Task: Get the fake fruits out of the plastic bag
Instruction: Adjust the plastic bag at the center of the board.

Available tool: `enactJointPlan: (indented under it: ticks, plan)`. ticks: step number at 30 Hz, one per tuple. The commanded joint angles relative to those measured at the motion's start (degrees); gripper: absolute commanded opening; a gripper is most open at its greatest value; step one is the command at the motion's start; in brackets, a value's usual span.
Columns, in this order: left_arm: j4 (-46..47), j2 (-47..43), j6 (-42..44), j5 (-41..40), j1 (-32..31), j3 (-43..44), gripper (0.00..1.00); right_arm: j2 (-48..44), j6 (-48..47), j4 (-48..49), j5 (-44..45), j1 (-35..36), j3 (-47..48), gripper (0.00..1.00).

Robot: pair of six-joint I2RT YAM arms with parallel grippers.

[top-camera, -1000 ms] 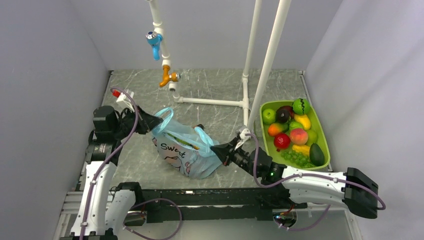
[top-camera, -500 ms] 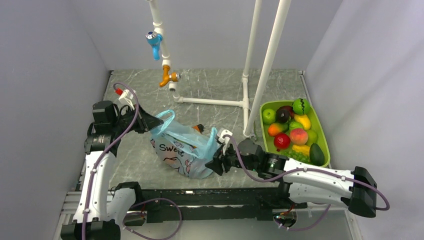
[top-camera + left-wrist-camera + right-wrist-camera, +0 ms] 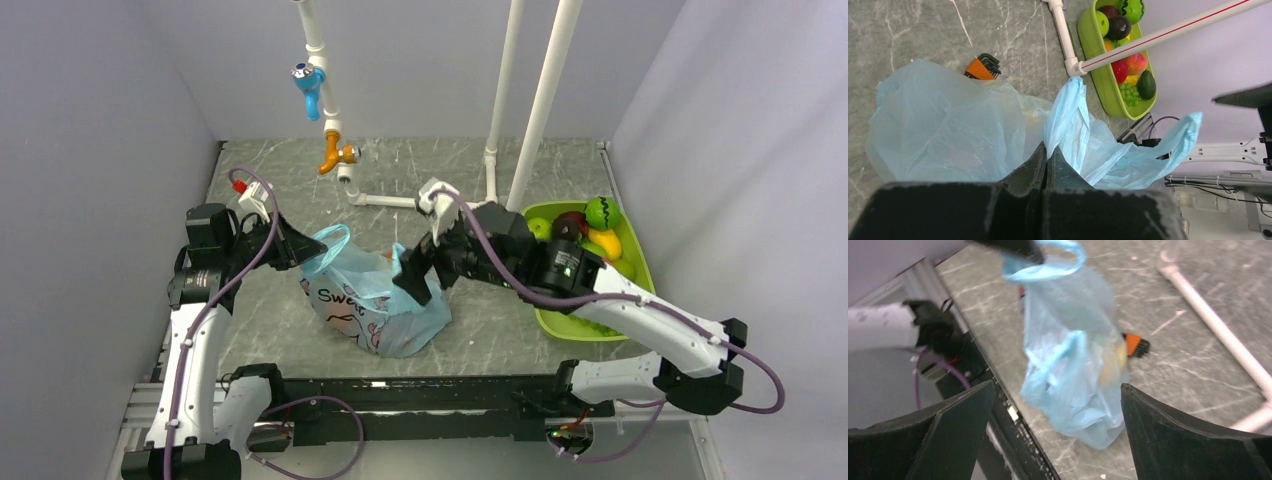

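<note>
Plastic bag (image 3: pixel 368 300) slumped on the desk (image 3: pixel 270 180), left of centre and in front of the left arm, its mouth drawn up toward the left. My left tool (image 3: pixel 300 248) has its fingers pressed together on one twisted handle (image 3: pixel 1068 115) of the bag. In the left wrist view the second handle (image 3: pixel 1170 145) sticks out free to the right. A yellowish shape (image 3: pixel 1112 362) shows through the film; I cannot tell which fruit it is. My right tool (image 3: pixel 415 275) hangs above the bag's right side, fingers spread wide with nothing between them, and the right wrist view looks down on the bag through that gap. An orange set of hex keys (image 3: pixel 979 68) lies on the desk just behind the bag. Well to the right, a green tray (image 3: pixel 556 325) holds fake fruits (image 3: pixel 1120 27), among them an avocado (image 3: pixel 1146 85) and grapes (image 3: pixel 1127 92). A white pipe frame (image 3: pixel 545 100) stands between bag and tray. A blue tap (image 3: pixel 308 80) and an orange tap (image 3: pixel 335 152) hang on another pipe at the back.
</note>
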Motion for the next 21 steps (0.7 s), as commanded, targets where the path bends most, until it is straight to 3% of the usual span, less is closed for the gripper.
enactJointPlan:
  ticks: [1, 4, 8, 13, 16, 21]
  plan:
    - [1.34, -1.03, -0.79, 1.7, 0.33, 2.1, 0.0, 8.61, 11.49, -10.78, 10.65, -5.21, 10.41, 1.0]
    - [0.88, -1.65, -1.12, 1.34, 0.26, 2.68, 0.0, 13.59, 16.86, -13.88, 4.63, -7.44, 14.97, 1.0]
    - [-0.47, -1.72, -0.13, 1.03, 0.22, 3.29, 0.0, 14.43, 18.57, -8.89, -0.52, -5.92, 10.84, 0.99]
    - [-1.42, -1.27, 1.03, 0.41, 0.27, 2.55, 0.0, 15.78, 17.37, -5.99, 5.48, 1.25, 8.67, 0.95]
    - [-0.89, -1.52, 0.92, 0.35, 0.3, 1.56, 0.0, 15.32, 17.16, -4.47, 6.97, 2.34, 6.39, 0.81]
    - [-1.5, -1.0, 2.36, -1.24, 0.29, 2.57, 0.0, 10.92, 15.65, -4.18, 10.66, 2.95, 2.86, 0.48]
